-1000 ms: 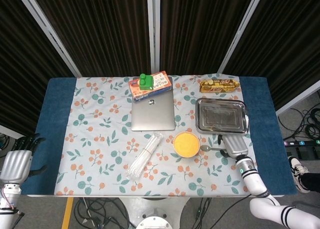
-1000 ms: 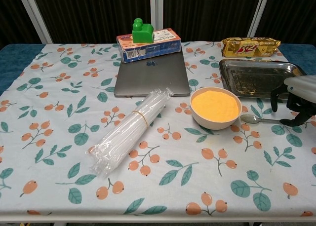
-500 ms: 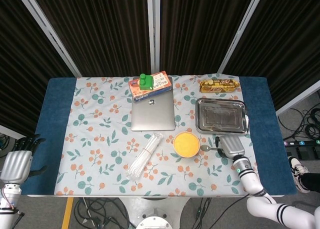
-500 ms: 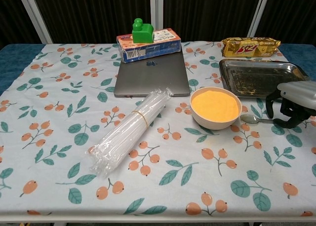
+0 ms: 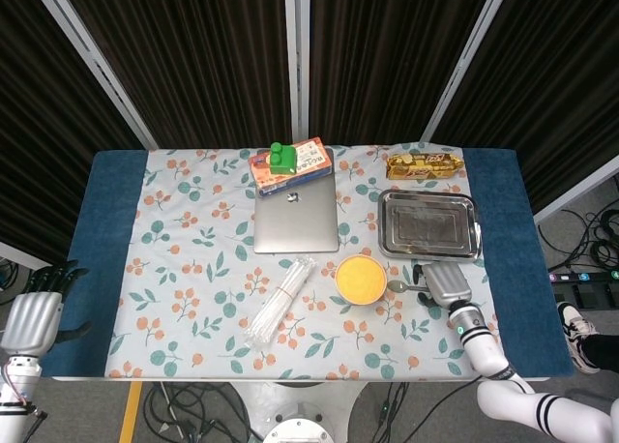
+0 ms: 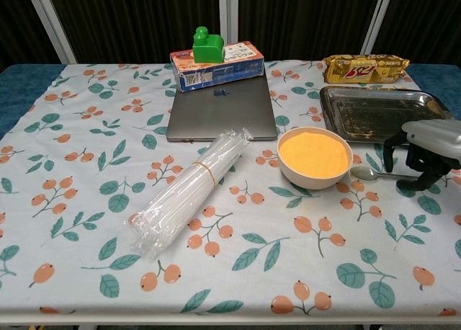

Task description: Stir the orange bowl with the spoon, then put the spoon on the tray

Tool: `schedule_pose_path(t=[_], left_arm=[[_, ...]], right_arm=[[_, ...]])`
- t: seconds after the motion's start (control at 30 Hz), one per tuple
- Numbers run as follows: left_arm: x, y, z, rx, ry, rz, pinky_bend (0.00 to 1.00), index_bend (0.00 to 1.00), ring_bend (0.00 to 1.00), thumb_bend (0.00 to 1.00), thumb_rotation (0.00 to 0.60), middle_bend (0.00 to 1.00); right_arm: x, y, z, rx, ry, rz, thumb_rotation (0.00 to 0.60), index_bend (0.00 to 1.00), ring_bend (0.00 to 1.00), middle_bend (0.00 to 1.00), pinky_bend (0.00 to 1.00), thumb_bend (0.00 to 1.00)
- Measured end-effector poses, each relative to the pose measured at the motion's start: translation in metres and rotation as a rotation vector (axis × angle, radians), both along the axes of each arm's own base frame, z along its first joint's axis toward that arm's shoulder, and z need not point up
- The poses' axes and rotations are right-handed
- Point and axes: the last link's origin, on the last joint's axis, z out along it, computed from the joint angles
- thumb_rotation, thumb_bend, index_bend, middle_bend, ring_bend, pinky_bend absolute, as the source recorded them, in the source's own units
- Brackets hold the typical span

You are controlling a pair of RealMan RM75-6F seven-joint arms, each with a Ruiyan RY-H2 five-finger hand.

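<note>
The orange bowl stands right of the table's middle, full of orange stuff. A metal spoon lies on the cloth just right of the bowl, its handle running under my right hand. That hand hovers over the handle with fingers curled downward around it; I cannot tell whether they touch it. The steel tray sits behind the hand. My left hand hangs off the table's left edge, fingers apart, holding nothing.
A closed laptop lies behind the bowl, with a box and a green block at its far end. A bundle of clear straws lies left of the bowl. A gold snack pack sits behind the tray.
My right hand has slid left along the spoon handle toward the bowl. The spoon, bowl and left hand have not moved.
</note>
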Motion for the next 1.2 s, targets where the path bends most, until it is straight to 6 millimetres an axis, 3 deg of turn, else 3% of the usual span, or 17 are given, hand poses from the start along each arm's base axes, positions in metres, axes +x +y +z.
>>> schedule_pose_path(t=[0.27,0.63,0.93,1.2], left_arm=[[-0.001,-0.001,0.0,0.0,0.0,0.007,0.14,0.26,0.15,0.0,0.6,0.22],[-0.003,-0.002,0.0,0.001,-0.004,0.009,0.14,0.26,0.15,0.0,0.6,0.22],[-0.003,-0.003,0.002,0.008,-0.003,0.003,0.14,0.26,0.15,0.0,0.6,0.22],[-0.002,-0.006,0.002,0.011,-0.008,0.006,0.14,0.26,0.15,0.0,0.6,0.22]], right_arm=[[-0.002,-0.002,-0.004,0.011,0.006,-0.01,0.6,0.48,0.99,0.96,1.0,0.26],[0.001,-0.001,-0.002,0.016,0.018,0.002,0.6,0.56,0.99,0.97,1.0,0.33],[0.016,-0.006,0.024,0.029,0.071,0.075,0.6,0.59,0.99,0.97,1.0,0.35],[0.051,-0.016,0.065,0.072,0.078,0.144,0.6,0.63,1.0,0.98,1.0,0.37]])
